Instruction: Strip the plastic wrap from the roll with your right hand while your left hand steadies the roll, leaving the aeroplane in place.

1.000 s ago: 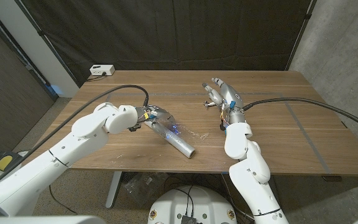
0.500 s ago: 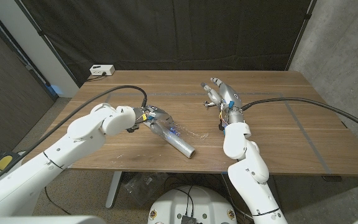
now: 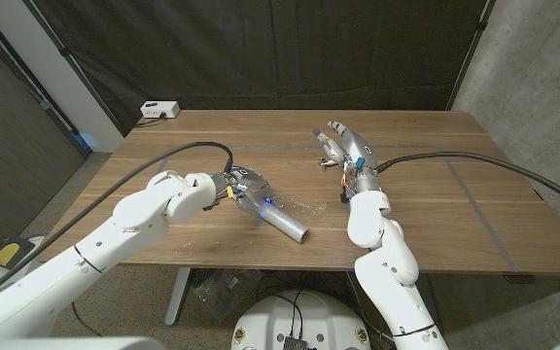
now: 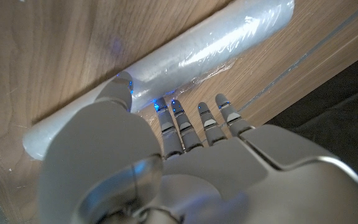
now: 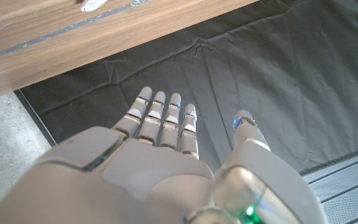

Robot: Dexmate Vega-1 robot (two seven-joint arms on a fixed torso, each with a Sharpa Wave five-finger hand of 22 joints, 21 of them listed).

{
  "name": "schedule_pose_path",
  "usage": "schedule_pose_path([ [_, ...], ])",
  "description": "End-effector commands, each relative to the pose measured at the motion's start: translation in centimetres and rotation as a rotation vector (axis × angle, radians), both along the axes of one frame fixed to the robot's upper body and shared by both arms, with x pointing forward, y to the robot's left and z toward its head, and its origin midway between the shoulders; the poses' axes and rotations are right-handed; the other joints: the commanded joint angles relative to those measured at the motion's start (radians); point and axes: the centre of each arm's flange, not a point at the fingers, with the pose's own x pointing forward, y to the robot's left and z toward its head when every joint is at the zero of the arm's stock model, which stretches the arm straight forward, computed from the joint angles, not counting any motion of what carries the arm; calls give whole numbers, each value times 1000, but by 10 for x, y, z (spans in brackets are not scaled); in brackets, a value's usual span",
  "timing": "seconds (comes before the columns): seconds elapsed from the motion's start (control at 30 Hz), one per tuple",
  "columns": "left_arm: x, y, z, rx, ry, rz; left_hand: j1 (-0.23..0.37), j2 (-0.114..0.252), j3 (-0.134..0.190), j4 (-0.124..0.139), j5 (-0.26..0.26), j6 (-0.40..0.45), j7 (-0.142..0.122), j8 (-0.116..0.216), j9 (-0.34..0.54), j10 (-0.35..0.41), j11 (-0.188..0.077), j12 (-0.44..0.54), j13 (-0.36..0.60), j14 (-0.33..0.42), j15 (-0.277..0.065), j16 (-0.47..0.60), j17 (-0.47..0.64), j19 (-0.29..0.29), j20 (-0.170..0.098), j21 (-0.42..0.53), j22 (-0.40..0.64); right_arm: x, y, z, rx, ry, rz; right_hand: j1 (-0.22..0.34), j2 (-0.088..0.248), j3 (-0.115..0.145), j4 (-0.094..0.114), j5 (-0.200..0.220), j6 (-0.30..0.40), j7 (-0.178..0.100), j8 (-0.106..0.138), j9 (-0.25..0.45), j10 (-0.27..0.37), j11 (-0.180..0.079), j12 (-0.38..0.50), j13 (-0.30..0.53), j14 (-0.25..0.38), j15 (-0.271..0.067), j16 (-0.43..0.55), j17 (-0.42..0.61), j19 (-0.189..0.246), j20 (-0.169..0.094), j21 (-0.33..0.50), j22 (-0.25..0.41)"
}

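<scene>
The left hand (image 3: 244,187) hides the roll's (image 3: 282,222) far end

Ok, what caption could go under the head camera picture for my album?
Left hand on the plastic-wrap roll, right hand open above the table.

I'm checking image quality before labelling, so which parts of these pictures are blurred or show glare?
Head view: evenly lit and sharp; small blue glints where the left hand meets the roll. Left wrist view: the hand's near back is soft, the roll's wrap has a mild sheen. Right wrist view: the right hand's close parts blur; cloth behind is sharp.
</scene>
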Motion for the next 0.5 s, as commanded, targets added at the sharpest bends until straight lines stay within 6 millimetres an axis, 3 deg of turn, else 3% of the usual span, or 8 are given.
schedule_pose_path([
  [0.03,6,-4,-12,16,-52,-12,10,4,-7,3,0,22,-21,12,-5,12,-13,19,11,14,-69,2,8,18,-4,8,6,2,1,2,-7,8,2,-10,-3,2,3,1,8,-1,0,6,12,-1,-5,2,10,-3,-1,1,3,-1,-7,3],
  [0.27,12,-7,-22,38,-72,-14,23,26,-6,4,-3,91,-33,48,-5,59,-19,49,21,69,-90,18,19,55,-11,23,7,4,2,3,-9,10,8,-11,-4,2,2,1,7,-1,0,6,13,0,-6,2,9,-3,-2,1,3,0,-7,3],
  [0.33,13,-7,-22,19,-94,-32,53,74,10,3,-4,176,-34,88,-6,128,-10,89,31,139,-122,38,33,104,-37,46,10,5,2,4,-10,10,6,-11,-4,2,2,1,8,-2,0,6,14,3,-6,2,9,-3,-2,1,3,0,-8,3],
  [0.4,13,-6,-23,10,-136,-45,86,114,23,-5,-15,316,-12,151,-11,260,-15,159,45,264,-169,75,58,173,-64,86,14,5,3,5,-15,10,5,-11,-4,2,2,1,7,-2,0,6,14,3,-6,2,10,-2,-2,1,3,0,-8,3],
  [0.47,13,-6,-23,4,-158,-52,125,137,30,-21,-21,372,-1,171,-31,342,-24,209,58,387,-190,118,91,242,-75,132,22,5,3,6,-13,11,4,-11,-4,2,1,1,7,-2,0,6,13,1,-6,2,9,-3,-2,1,3,0,-8,3],
  [0.5,13,-5,-23,3,-157,-50,130,139,29,-22,-23,374,-1,171,-35,353,-26,217,60,406,-191,126,100,254,-72,142,24,5,3,6,-14,11,5,-12,-4,2,1,1,7,-2,0,6,13,0,-6,2,9,-4,-2,0,3,0,-8,3],
])
